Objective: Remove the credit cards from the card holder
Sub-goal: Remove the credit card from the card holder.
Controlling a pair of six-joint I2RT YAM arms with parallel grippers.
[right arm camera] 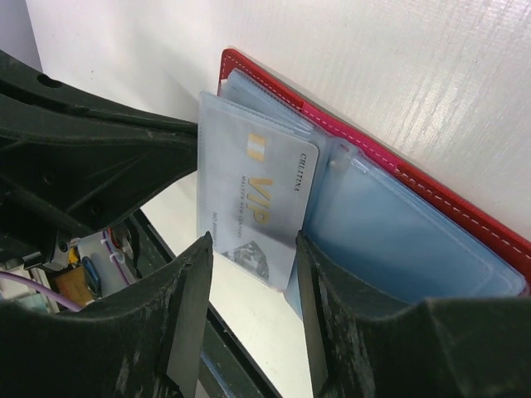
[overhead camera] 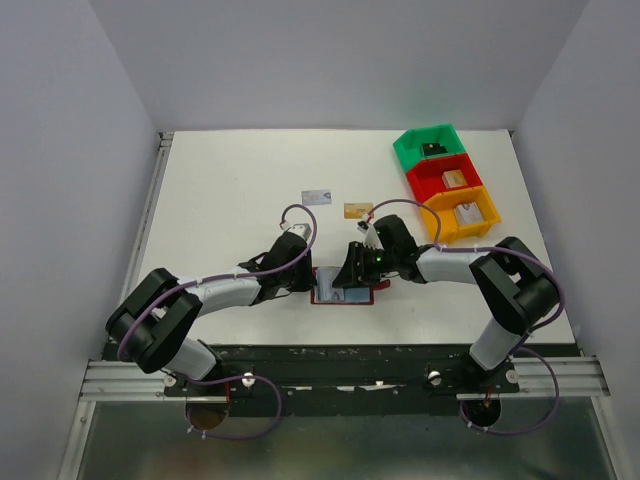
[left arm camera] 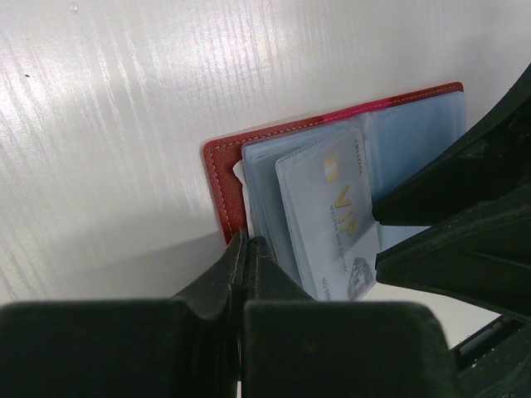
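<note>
The dark red card holder (overhead camera: 347, 296) lies open near the table's front edge, its light blue sleeves (right arm camera: 398, 240) facing up. A silver-grey VIP credit card (right arm camera: 253, 195) sticks partway out of one sleeve (left arm camera: 328, 211). My right gripper (right arm camera: 249, 253) is open, one finger on each side of the card's free end, not touching it. My left gripper (left arm camera: 246, 242) is shut, with its tips pinching the holder's red border (left arm camera: 220, 170). Two more credit cards lie on the table farther back, one silver-grey (overhead camera: 316, 196) and one gold-tan (overhead camera: 358, 210).
Green (overhead camera: 430, 148), red (overhead camera: 447, 178) and orange (overhead camera: 466, 212) bins with small items stand in a row at the back right. Both arms meet over the holder, the right gripper (left arm camera: 452, 220) close beside the left gripper (overhead camera: 303, 277). The table's front edge and rail lie just in front of them.
</note>
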